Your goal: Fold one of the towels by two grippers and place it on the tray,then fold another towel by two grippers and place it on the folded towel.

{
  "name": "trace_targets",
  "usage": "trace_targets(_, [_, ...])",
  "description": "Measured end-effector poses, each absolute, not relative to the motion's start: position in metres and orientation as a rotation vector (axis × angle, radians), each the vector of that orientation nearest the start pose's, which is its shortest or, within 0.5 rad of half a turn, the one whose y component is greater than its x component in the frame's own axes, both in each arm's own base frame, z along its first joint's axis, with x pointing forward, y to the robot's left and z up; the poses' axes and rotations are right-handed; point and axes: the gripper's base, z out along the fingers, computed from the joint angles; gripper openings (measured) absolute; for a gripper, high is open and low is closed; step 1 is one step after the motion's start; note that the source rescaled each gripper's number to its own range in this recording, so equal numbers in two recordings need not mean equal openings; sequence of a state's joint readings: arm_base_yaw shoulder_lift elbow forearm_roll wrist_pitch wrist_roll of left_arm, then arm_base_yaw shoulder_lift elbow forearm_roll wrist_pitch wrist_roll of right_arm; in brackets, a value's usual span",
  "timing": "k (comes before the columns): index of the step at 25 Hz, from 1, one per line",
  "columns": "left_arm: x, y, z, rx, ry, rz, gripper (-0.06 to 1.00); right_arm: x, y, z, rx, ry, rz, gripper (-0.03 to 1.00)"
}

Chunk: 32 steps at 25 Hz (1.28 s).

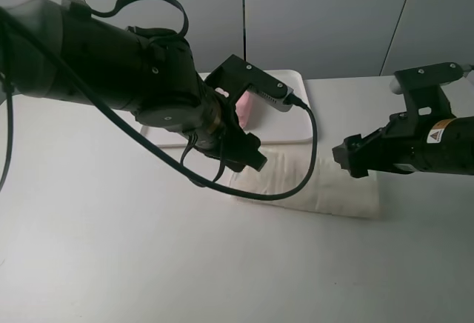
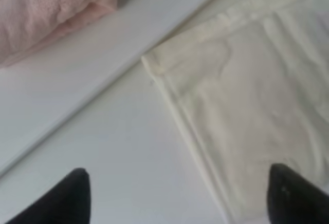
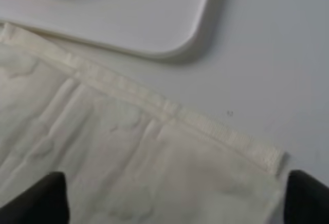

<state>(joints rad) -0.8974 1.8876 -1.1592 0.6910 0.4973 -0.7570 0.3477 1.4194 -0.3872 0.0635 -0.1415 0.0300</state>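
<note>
Left tool (image 2: 181, 196) above cream towel (image 2: 257, 95) edge

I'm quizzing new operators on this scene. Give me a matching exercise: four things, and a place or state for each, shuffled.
1 pink towel
2 cream towel
3 tray
4 left gripper

A on the table beside the tray
B open, over a cream corner
C on the tray
D white, carrying one towel

Pairs: 1-C, 2-A, 3-D, 4-B
</note>
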Motion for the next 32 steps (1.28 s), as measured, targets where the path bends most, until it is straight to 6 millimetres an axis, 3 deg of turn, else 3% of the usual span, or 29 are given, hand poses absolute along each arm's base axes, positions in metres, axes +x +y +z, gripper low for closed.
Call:
trace_targets(2, [0.261,-0.282,0.173,0.856,2.379,0.009,0.98,0.211,0.075,0.152,-0.271,2.388,0.205,0.98])
trace_targets(8, [0.265,-0.276,0.172,0.769,2.425,0.0,0.99,0.215,0.077,0.157,-0.149,2.459,0.246,1.0])
trace_targets(13, [0.279,-0.253,0.166,0.575,2.602,-0.082,0.99,0.229,0.071,0.17,-0.082,2.608,0.25,0.89])
trace_targets(16, [0.289,-0.244,0.169,0.547,2.686,-0.116,0.99,0.239,0.067,0.174,-0.07,2.69,0.236,0.91])
trace_targets(20, [0.306,-0.255,0.169,0.603,2.694,-0.16,0.99,0.246,0.068,0.174,-0.129,2.805,0.205,0.99])
trace_targets(32, [0.342,-0.289,0.132,0.587,2.889,-0.085,0.99,0.245,0.068,0.172,-0.104,2.905,0.18,1.0])
